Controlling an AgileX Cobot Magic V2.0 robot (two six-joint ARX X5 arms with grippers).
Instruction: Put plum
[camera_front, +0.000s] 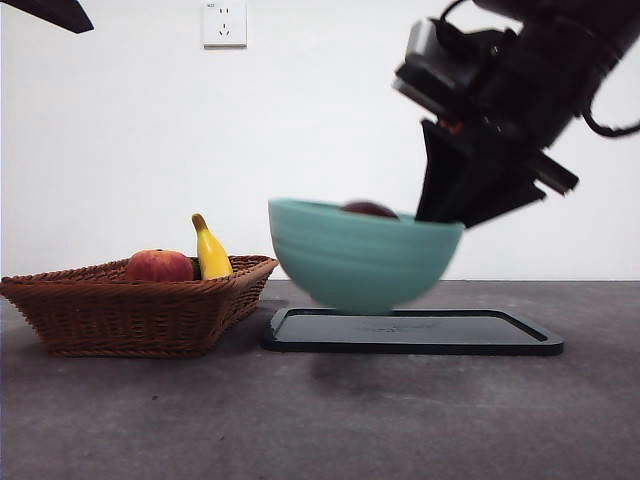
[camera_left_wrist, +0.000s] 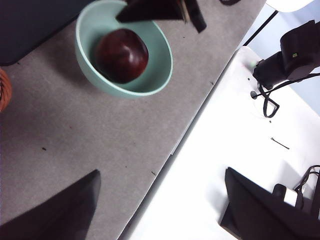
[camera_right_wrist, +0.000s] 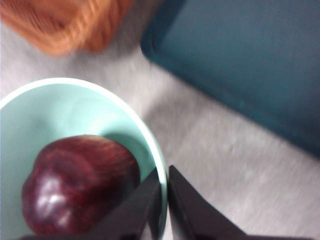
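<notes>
The plum (camera_front: 370, 209) is dark maroon and glossy, and it lies inside the teal bowl (camera_front: 355, 258); only its top shows over the rim in the front view. My right gripper (camera_right_wrist: 164, 195) is shut on the bowl's rim, one jaw inside and one outside. It holds the bowl (camera_right_wrist: 65, 110) slightly tilted just above the table, beside the dark tray (camera_front: 410, 332). The plum (camera_right_wrist: 80, 185) sits close to the inner jaw. In the left wrist view, the bowl (camera_left_wrist: 125, 47) and plum (camera_left_wrist: 121, 55) lie far from my left gripper (camera_left_wrist: 160, 215), which is open and empty.
A wicker basket (camera_front: 120, 305) at the left holds a red-orange fruit (camera_front: 158, 266) and a yellow banana (camera_front: 210, 252). The dark tray (camera_right_wrist: 250, 60) lies flat past the bowl. The table's edge (camera_left_wrist: 190, 125) borders a white surface with cables.
</notes>
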